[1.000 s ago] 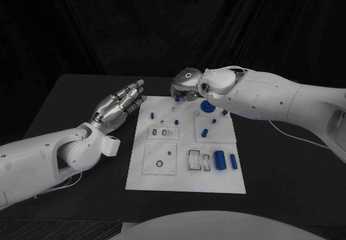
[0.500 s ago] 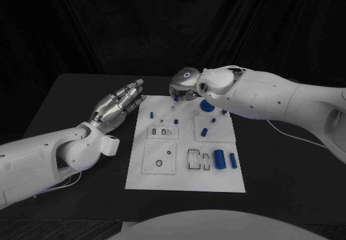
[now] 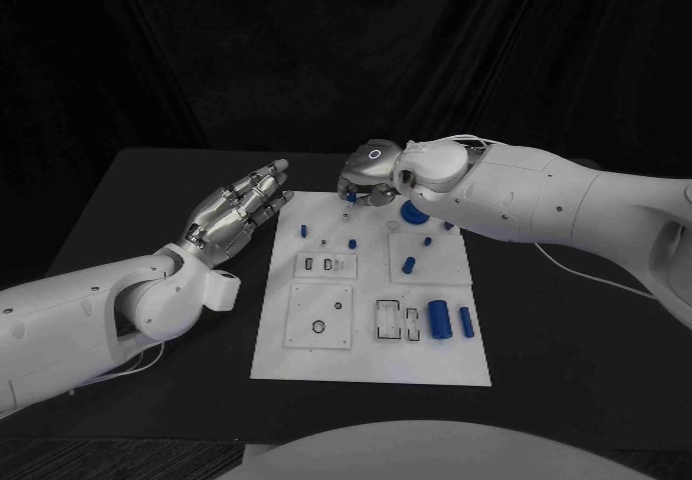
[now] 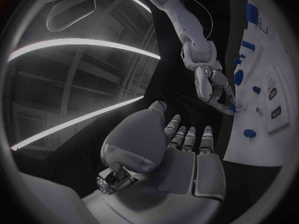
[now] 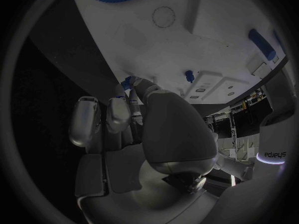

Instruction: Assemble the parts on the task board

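Note:
The white task board point(image 3: 372, 355) lies mid-table with several small blue parts on it. My right hand point(image 3: 368, 180) is curled over the board's far edge, its fingertips pinching a small blue peg point(image 3: 351, 197). In the right wrist view the same peg point(image 5: 127, 81) shows blue between the thumb and a fingertip point(image 5: 118, 112). In the left wrist view, the right hand point(image 4: 212, 87) reaches down to the board point(image 4: 274, 144). My left hand point(image 3: 238, 210) hovers flat and open beside the board's left edge, holding nothing; its fingers point(image 4: 187, 137) are straight.
On the board lie a blue gear point(image 3: 414, 211), short pegs point(image 3: 304, 230) point(image 3: 410, 265), and two blue cylinders point(image 3: 438, 320) point(image 3: 466, 321) near its right side. Square sockets point(image 3: 320, 325) and slots point(image 3: 392, 320) sit toward the near half. Black table surrounds the board.
My right hand has turned slightly over the far edge, still pinching the small peg. The left hand has not moved.

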Controlling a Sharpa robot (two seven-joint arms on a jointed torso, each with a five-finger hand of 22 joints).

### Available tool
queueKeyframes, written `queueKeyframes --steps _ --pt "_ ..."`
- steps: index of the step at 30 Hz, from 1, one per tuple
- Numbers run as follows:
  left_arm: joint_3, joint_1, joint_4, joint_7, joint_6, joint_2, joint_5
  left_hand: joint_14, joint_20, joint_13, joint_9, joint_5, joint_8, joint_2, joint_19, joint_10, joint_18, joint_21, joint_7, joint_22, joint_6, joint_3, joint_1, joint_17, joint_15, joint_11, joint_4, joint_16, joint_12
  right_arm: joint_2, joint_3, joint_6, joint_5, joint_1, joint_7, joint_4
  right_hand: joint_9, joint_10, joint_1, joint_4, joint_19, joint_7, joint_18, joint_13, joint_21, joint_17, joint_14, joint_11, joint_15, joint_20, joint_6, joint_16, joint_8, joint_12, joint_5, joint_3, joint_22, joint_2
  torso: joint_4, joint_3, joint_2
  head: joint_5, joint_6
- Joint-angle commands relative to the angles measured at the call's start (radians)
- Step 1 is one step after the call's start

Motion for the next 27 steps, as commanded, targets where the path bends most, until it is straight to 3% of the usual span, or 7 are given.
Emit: queueKeyframes --steps 1,2,8,17,27 --pt "0.001 0.002 0.000 0.105 0.011 0.003 -0.001 0.000 0.006 0.002 0.001 0.006 0.005 -0.001 0.001 0.002 0.017 -0.006 0.001 -0.001 0.007 0.005 0.006 -0.001 0.009 0.008 -0.001 -0.004 0.004 -0.002 0.000 0.007 -0.010 -0.004 -0.021 0.003 -0.009 -0.012 -0.007 0.000 -0.006 -0.007 0.004 0.000 -0.005 -0.004 -0.006 0.004 0.002 0.001 -0.025 -0.005 -0.013 -0.009 -0.004 0.008 -0.001 -0.004 0.0003 0.0002 -0.001 -0.001 0.001" --pt "0.001 0.002 0.000 0.104 0.011 0.003 -0.001 0.000 0.006 0.002 0.001 0.006 0.005 -0.001 0.001 0.002 0.017 -0.006 0.001 -0.001 0.007 0.005 0.006 -0.001 0.009 0.008 -0.001 -0.004 0.004 -0.002 0.000 0.004 -0.010 -0.004 -0.021 0.003 -0.021 -0.025 -0.009 0.001 -0.008 -0.023 0.005 -0.001 -0.007 -0.005 -0.009 0.004 0.003 0.002 -0.058 -0.006 -0.017 -0.016 -0.006 0.012 -0.001 -0.007 0.0000 0.0001 -0.001 -0.001 0.001" --pt "0.001 0.002 -0.002 0.102 0.012 0.004 -0.001 0.000 0.007 0.002 0.002 0.006 0.006 -0.001 0.001 0.002 0.017 -0.006 0.003 -0.001 0.010 0.007 0.006 -0.001 0.010 0.010 -0.001 -0.004 0.004 -0.004 0.000 -0.013 -0.010 -0.005 -0.021 0.005 -0.047 -0.052 -0.013 0.002 -0.021 -0.049 0.008 0.001 -0.024 -0.025 -0.023 0.006 0.005 0.006 -0.113 -0.019 -0.017 -0.029 -0.024 0.014 -0.011 -0.009 0.0002 0.0002 -0.002 0.001 0.000" --pt "0.001 0.002 -0.005 0.100 0.012 0.006 -0.001 0.000 0.008 0.002 0.003 0.006 0.009 0.001 0.001 0.003 0.017 -0.006 0.006 -0.001 0.017 0.011 0.006 -0.001 0.012 0.014 -0.002 -0.004 0.005 -0.008 0.000 -0.014 -0.010 -0.006 -0.018 0.009 -0.053 -0.029 -0.005 -0.004 -0.024 -0.036 0.009 0.012 -0.028 -0.028 -0.027 -0.001 0.003 0.005 -0.090 -0.021 -0.005 -0.014 -0.022 0.021 -0.008 -0.002 0.0011 0.0011 -0.002 0.001 -0.004" --pt "0.001 0.002 -0.009 0.099 0.013 0.008 -0.001 0.000 0.009 0.002 0.003 0.006 0.010 0.003 0.001 0.003 0.017 -0.006 0.007 -0.001 0.020 0.014 0.006 -0.001 0.012 0.015 -0.003 -0.004 0.005 -0.017 0.000 -0.030 -0.010 -0.007 -0.009 0.022 -0.058 -0.002 0.004 -0.012 -0.028 -0.032 0.010 0.022 -0.034 -0.039 -0.033 -0.006 0.000 0.003 -0.084 -0.029 -0.004 0.004 -0.019 0.025 -0.010 -0.001 0.0014 0.0004 0.001 0.000 -0.005"
